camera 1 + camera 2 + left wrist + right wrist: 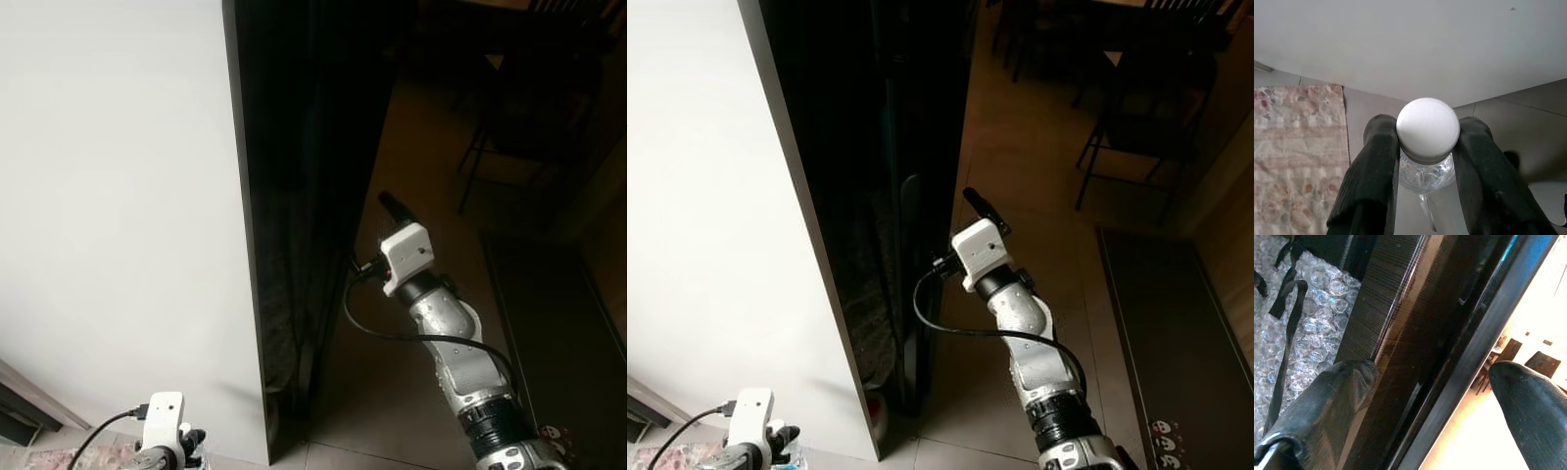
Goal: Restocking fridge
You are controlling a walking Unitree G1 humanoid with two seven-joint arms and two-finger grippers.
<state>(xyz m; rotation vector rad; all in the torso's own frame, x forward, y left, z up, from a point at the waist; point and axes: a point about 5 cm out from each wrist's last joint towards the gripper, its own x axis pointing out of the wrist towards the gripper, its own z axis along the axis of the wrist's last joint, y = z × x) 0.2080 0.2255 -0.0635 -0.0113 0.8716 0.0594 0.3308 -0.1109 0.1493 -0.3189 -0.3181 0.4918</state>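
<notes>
The fridge shows a white side panel (118, 196) and a glossy black door front (304, 147). My right gripper (1430, 396) is raised at the door's outer edge and stands open, with the door's dark edge (1449, 333) running between its two fingers. In the head views the right gripper (978, 208) is against the black front at mid height. My left gripper (1427, 132) hangs low by the fridge's white side. It is shut on the neck of a clear bottle (1425, 174) with a white cap (1427, 117).
A dark chair (529, 117) stands at the far right on the brown tiled floor. A dark mat (558, 323) lies to the right of my arm. A patterned rug (1298, 147) lies under my left gripper. Bubble wrap (1317, 308) with black straps covers part of the fridge.
</notes>
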